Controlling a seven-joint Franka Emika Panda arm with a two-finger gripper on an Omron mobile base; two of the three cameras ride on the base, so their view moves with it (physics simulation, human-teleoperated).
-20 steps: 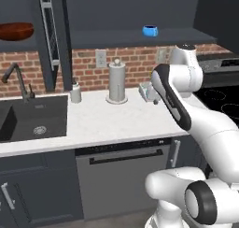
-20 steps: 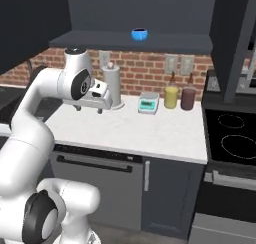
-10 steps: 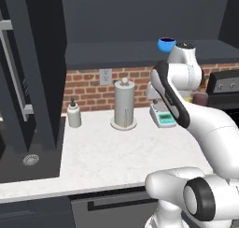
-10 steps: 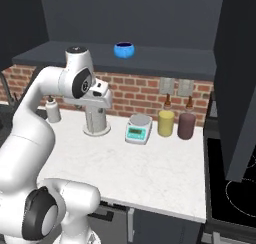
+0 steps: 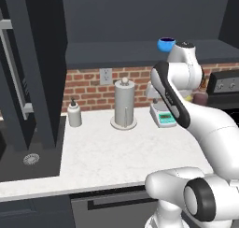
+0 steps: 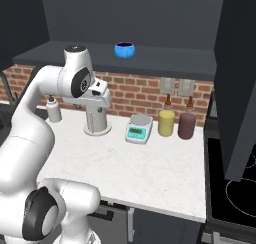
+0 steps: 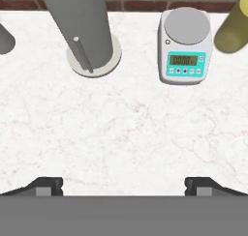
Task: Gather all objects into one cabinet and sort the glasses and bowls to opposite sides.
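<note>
A squat bright blue cup stands alone on the dark shelf of the upper cabinet, above the brick wall. The cabinet's tall slate door hangs open at the left with its long grey bar handle. My gripper hovers over the white counter, well below the cup, pointing down. Its fingertips stand wide apart with nothing between them, so it is open. In the right base view the hand is in front of the paper-towel cylinder. The bowl is out of view.
On the counter stand a grey paper-towel cylinder, a small teal scale, a yellow bottle, a maroon bottle and a soap dispenser. The sink is at the left, the stove at the right.
The base has driven toward the counter and to the right, so the whole scene has shifted and grown larger. The gripper stays open and empty.
</note>
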